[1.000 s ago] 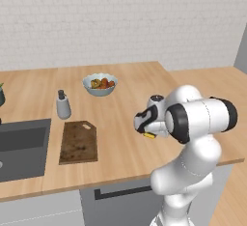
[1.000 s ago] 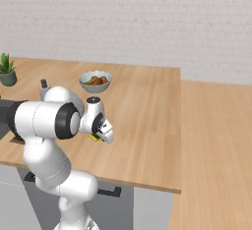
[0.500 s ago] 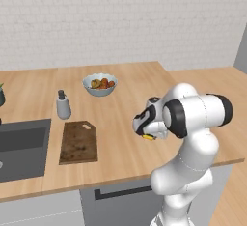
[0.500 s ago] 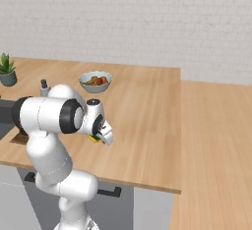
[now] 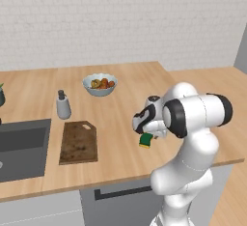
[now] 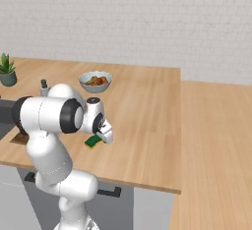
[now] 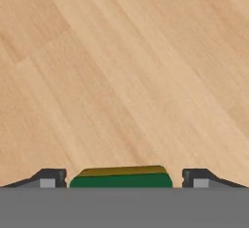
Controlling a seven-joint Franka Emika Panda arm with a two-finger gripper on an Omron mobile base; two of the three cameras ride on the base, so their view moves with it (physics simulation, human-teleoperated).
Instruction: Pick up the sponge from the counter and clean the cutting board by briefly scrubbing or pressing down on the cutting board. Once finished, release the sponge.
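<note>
Wood-grain surface (image 5: 125, 123) spans the scene, L-shaped, its near edge partly hidden behind the robot's white arm in both base views. Dark sink basin (image 5: 19, 148) at far left, cut off by the frame edge in the left base view. Cutting board (image 5: 78, 142) lies flat just right of the sink, handle hole at its far right corner; in the right base view only a sliver of it (image 6: 19, 138) peeks out behind the arm. Bowl of fruit (image 5: 99, 84) sits far of the board, contents too small to name. Small grey bottle (image 5: 62, 105) stands between bowl and board. Potted plant (image 6: 7, 70) at far left, cropped to a scrap in the left base view. Sponge (image 5: 146, 140) is well right of the board, green side up, yellow showing beneath, directly under the hand. Gripper (image 7: 121, 179) is down at the sponge (image 7: 121, 178); in the hand view the jaws flank both ends with small gaps, so released, not grasping. Whether the sponge rests on the surface or is just off it: cannot tell.
</note>
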